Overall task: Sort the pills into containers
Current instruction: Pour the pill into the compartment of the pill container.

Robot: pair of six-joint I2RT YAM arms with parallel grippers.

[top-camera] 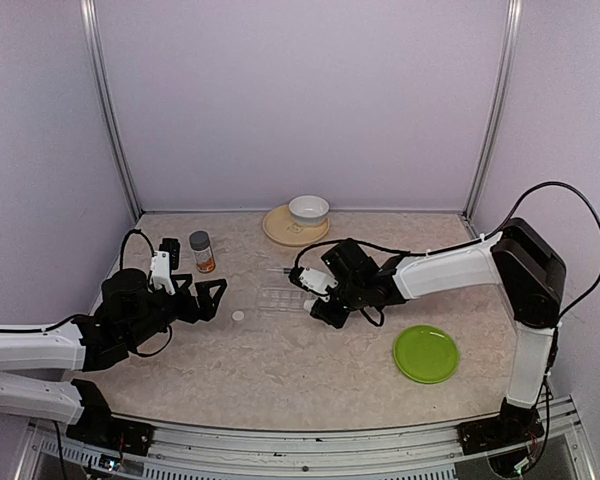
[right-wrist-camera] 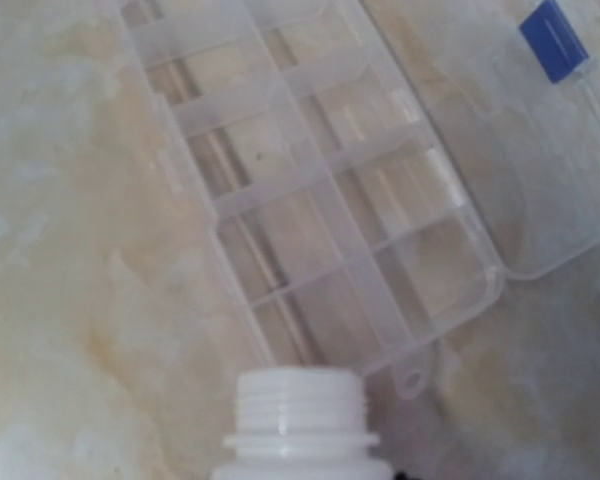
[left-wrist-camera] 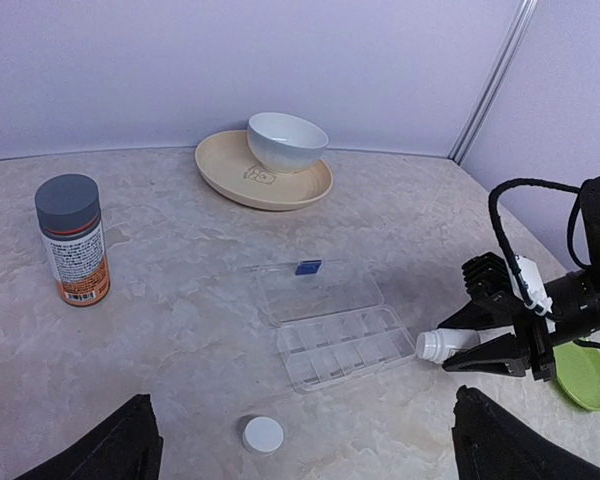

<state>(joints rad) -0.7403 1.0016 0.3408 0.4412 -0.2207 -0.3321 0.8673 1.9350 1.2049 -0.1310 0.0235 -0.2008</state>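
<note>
The clear pill box (top-camera: 280,298) lies open mid-table, its compartment tray (left-wrist-camera: 345,345) nearer than its flat lid (left-wrist-camera: 315,290) with a blue latch. My right gripper (left-wrist-camera: 490,345) is shut on an uncapped white bottle (left-wrist-camera: 447,344), held tilted on its side with its mouth at the tray's right end. In the right wrist view the bottle's threaded neck (right-wrist-camera: 305,425) sits just short of the tray (right-wrist-camera: 320,200). No pills show in any compartment. My left gripper (top-camera: 205,298) is open and empty, left of the box, its fingertips (left-wrist-camera: 130,450) apart.
A white round cap (left-wrist-camera: 263,434) lies on the table left of the box. An orange-labelled bottle with a grey cap (left-wrist-camera: 72,240) stands at the left. A white bowl on a tan plate (top-camera: 308,210) is at the back. A green plate (top-camera: 425,353) lies front right.
</note>
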